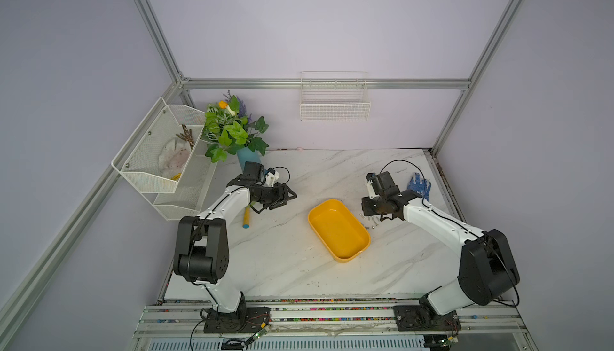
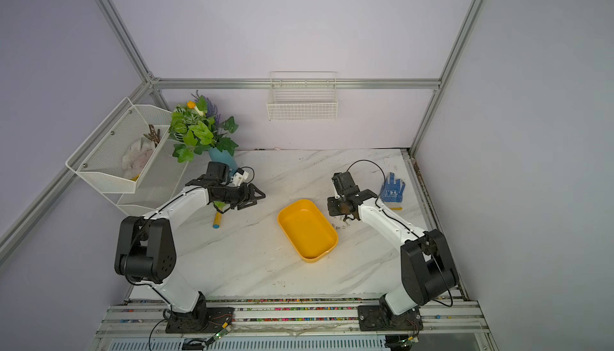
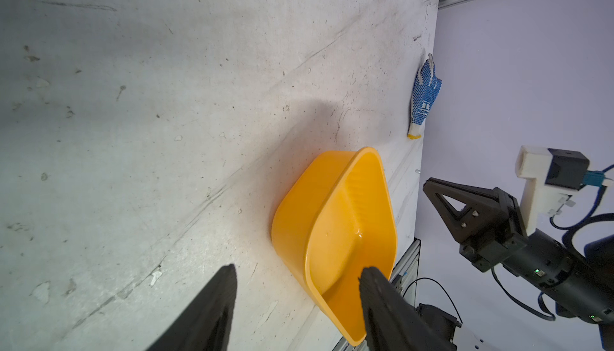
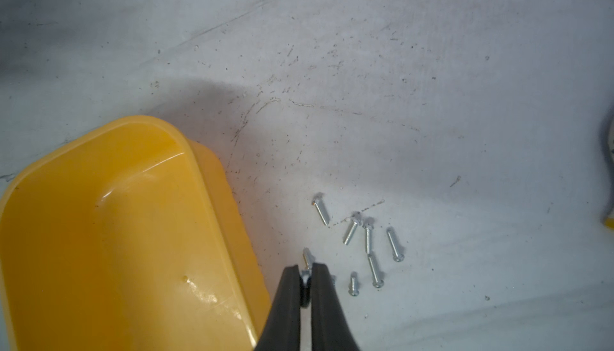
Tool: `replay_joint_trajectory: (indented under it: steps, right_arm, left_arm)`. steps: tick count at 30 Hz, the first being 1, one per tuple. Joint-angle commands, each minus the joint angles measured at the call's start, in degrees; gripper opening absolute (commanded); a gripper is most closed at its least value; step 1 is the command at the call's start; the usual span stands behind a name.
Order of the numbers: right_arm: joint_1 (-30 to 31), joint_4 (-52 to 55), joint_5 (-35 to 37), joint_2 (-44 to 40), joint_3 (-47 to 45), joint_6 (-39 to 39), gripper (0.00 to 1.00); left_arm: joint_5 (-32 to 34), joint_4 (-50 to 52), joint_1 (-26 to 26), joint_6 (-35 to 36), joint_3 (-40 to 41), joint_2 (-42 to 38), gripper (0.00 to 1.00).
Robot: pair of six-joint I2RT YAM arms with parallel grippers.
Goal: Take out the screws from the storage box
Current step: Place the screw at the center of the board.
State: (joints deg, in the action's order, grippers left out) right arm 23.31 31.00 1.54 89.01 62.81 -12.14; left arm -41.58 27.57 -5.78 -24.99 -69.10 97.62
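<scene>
— Screws (image 4: 367, 239): look?
— Tiny, silvery, short shaft w/ small round head. Six show loose on marble table (image 1: 292, 266), just past R gripper (image 4: 305, 268) tips, on side away from storage box (image 1: 339, 229). R gripper pinched nearly shut on one more screw (image 4: 307, 257), shaft poking out beyond tips.
— Box edge?
— Smooth yellow rim just beside R tips. Blue glove (image 1: 419, 185) behind R wrist, nr table edge.
— L gripper (image 3: 299, 269)?
— Approx half open, holding nothing; bare marble betw it & box.
</scene>
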Motion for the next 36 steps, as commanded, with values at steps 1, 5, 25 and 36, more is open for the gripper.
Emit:
replay_joint_trajectory:
  steps: [1, 5, 25, 36]
  right_arm:
    - [-1.0, -1.2, 1.1, 4.2, -0.7, 0.5, 0.00]
    - [-2.2, -3.5, 1.8, 10.4, 2.2, 1.3, 0.00]
    - [-2.8, -4.9, 1.7, 20.7, 5.9, 4.2, 0.14]
    - [-2.8, -5.6, 2.5, 15.7, 8.2, 2.8, 0.42]
  left_arm:
    - [-1.3, -0.7, 0.3, -0.1, -1.8, 1.2, 0.64]
    - [-1.4, 0.6, 0.3, 0.6, -2.6, 1.7, 0.64]
    - [2.7, 3.0, 0.6, 1.8, -4.7, -0.1, 0.65]
    - [8.1, 1.2, 2.9, 1.7, -3.9, -3.3, 0.79]
